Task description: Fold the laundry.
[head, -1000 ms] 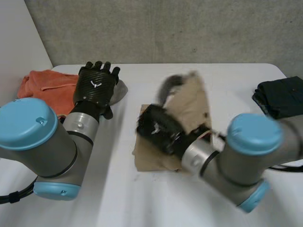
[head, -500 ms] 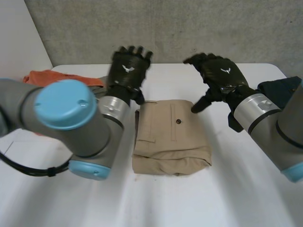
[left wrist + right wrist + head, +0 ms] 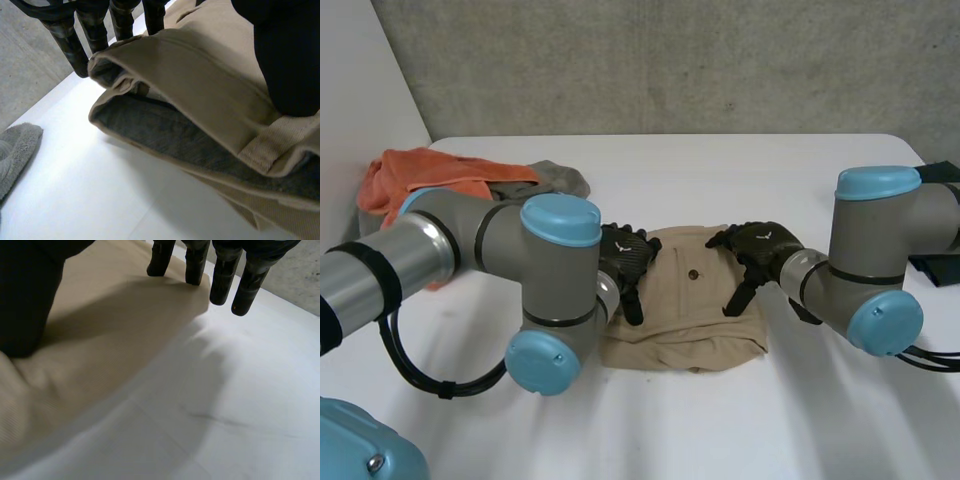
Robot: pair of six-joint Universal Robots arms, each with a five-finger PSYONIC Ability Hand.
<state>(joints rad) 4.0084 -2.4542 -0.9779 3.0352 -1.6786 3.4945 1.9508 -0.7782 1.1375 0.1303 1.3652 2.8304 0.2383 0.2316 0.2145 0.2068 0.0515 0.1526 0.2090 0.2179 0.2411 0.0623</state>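
- Bright, diffuse light in head view; white surface (image 3: 720, 430) brightest.
- Concrete wall (image 3: 670, 60) behind is dimmer.
- Left wrist view: folded trousers (image 3: 210, 90) dark inside the fold, with a soft-edged shadow on the surface beneath.

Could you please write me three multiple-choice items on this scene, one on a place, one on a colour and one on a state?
1. Where does the orange cloth lie on the table? A. at its far left, by the grey cloth; B. at its far right; C. at its near edge.
2. What colour are the trousers between the left hand and the right hand? A. black; B. khaki; C. orange.
3. How is the right hand? A. curled into a fist; B. raised high above the table; C. fingers straight, at the trousers' edge.
1 A: the head view shows it by the grey cloth. 2 B: every view shows khaki fabric. 3 C: its wrist view shows straight fingers.
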